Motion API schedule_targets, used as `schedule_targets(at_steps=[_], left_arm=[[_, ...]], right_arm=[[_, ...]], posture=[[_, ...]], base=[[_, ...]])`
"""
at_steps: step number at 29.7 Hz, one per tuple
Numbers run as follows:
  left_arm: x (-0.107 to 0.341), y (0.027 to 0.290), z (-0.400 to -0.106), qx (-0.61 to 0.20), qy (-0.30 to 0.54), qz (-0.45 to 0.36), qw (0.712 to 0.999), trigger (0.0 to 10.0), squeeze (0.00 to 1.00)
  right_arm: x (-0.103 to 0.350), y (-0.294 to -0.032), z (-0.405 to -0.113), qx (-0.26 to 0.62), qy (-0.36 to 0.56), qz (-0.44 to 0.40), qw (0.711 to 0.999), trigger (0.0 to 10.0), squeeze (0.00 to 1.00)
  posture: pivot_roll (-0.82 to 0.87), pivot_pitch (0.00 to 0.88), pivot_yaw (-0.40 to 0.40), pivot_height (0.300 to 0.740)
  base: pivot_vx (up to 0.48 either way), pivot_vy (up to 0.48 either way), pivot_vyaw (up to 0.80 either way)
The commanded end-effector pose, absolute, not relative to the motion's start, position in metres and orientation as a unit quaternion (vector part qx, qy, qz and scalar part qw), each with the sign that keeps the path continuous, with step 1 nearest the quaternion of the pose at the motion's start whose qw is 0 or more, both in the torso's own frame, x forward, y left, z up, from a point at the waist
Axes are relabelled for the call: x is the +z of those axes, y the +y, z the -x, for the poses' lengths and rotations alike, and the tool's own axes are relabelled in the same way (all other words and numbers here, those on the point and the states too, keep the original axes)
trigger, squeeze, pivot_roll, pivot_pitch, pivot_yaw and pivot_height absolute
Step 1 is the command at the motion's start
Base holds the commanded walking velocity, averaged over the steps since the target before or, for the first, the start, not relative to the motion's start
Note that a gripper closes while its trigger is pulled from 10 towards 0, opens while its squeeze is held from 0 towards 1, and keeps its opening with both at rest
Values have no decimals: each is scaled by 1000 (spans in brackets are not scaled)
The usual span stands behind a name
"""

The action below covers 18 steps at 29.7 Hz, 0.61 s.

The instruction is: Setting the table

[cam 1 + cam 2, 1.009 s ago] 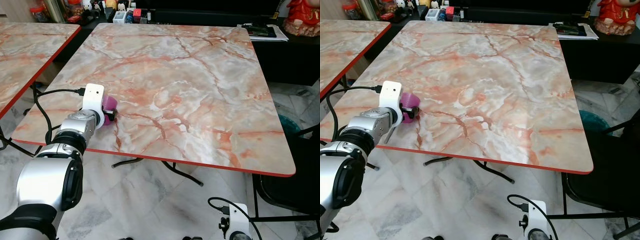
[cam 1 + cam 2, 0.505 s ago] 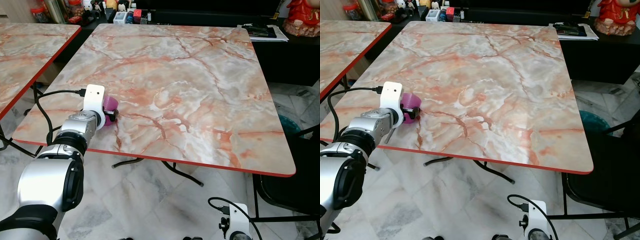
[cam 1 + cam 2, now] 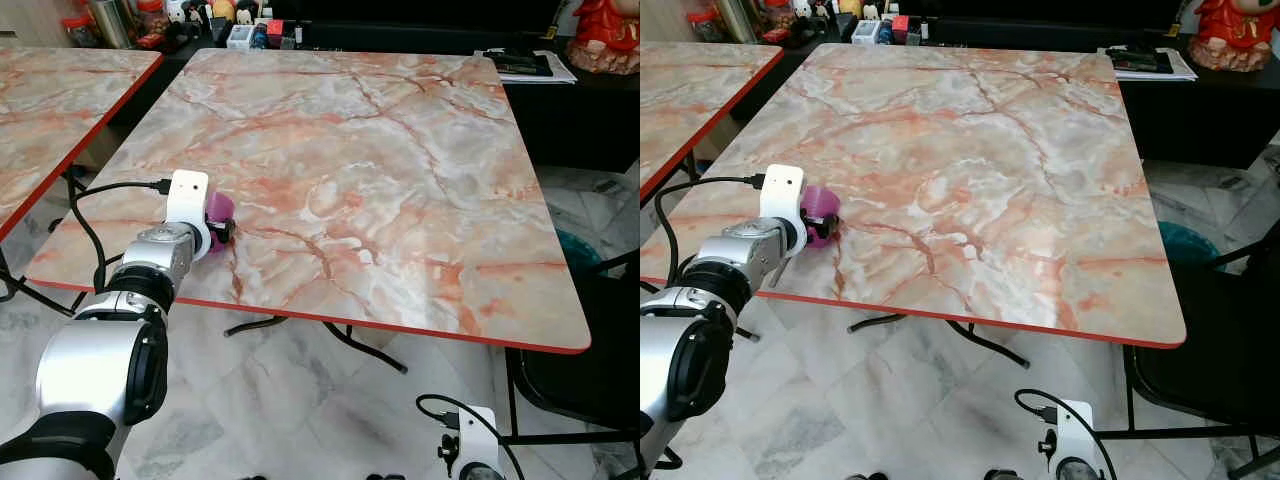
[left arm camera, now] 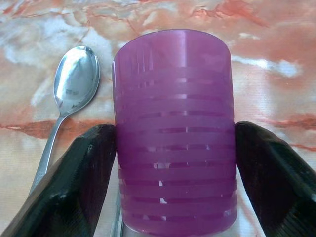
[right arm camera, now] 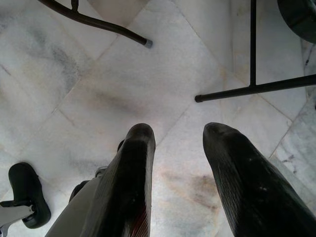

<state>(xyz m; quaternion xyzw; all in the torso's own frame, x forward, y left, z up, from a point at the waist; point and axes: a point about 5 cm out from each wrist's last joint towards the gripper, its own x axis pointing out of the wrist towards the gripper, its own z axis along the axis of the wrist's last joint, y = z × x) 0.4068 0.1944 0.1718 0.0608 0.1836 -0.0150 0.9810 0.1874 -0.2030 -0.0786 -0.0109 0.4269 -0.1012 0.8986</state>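
Observation:
A purple ribbed plastic cup (image 4: 175,128) lies on its side on the marble table (image 3: 400,180) near its front left edge. My left gripper (image 3: 218,226) is shut on the purple cup (image 3: 220,207), one black finger pressed to each side. A metal spoon (image 4: 74,84) lies on the tabletop right beside the cup, bowl pointing away from the wrist. Low at the right, my right gripper (image 5: 175,136) hangs open above the tiled floor with nothing between its fingers.
A second marble table (image 3: 50,90) stands to the left across a narrow gap. Jars and small items (image 3: 250,30) crowd the dark counter behind, with papers (image 3: 525,62) at the back right. A black chair (image 3: 580,370) sits at the right front.

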Motion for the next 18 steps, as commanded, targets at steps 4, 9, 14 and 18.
schedule_targets(at_steps=[4,9,14,18], left_arm=[[162,198,-404,5,181,-47,982,10000,0],[182,199,-409,13,122,-31,992,10000,0],[192,193,-412,6,82,-19,996,10000,0],[199,184,-412,-6,29,-9,1000,10000,0]], right_arm=[[-82,-204,-180,-111,434,5,894,10000,0],[-82,-204,-180,-112,434,5,894,10000,0],[-82,-204,-180,-111,435,6,894,10000,0],[-82,-204,-180,-111,435,6,894,10000,0]], posture=[[-75,143,10,740],[-76,143,9,740],[-74,143,9,740],[-75,144,8,740]], base=[[0,0,0],[0,0,0],[0,0,0],[0,0,0]])
